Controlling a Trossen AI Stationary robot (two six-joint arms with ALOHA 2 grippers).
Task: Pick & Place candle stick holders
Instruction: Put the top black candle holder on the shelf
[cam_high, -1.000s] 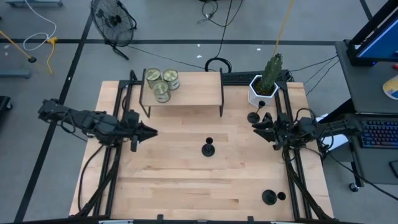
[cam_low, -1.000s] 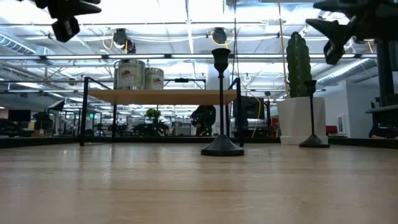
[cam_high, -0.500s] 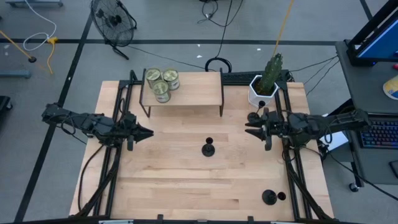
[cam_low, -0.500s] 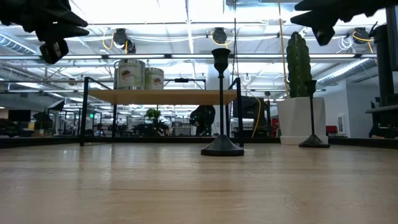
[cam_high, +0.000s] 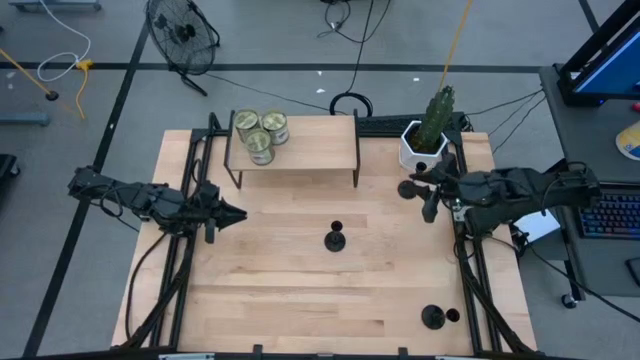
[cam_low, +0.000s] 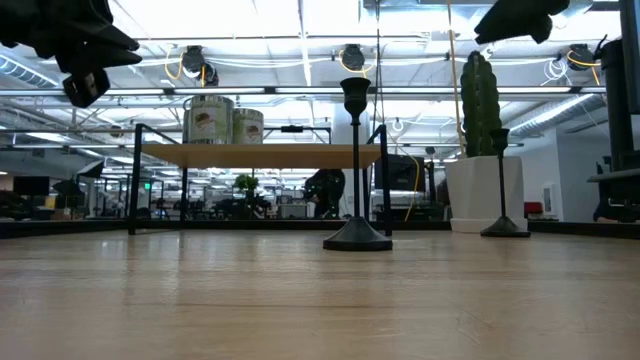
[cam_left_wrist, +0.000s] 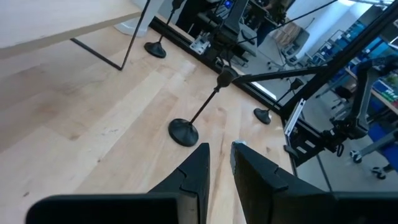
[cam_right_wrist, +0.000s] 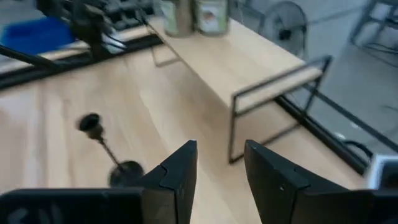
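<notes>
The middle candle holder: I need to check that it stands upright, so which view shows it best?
The low view: the middle candle holder shows side-on, base to cup. The high view shows only its top, the left wrist view an oblique side, the right wrist view a blur.

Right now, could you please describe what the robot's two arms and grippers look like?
Both arms are dark, nearly black, jointed segments with black cables trailing along them. The left gripper and right gripper each end in two flat, angular black fingers, tapering toward the tips. No markings or labels are visible.
</notes>
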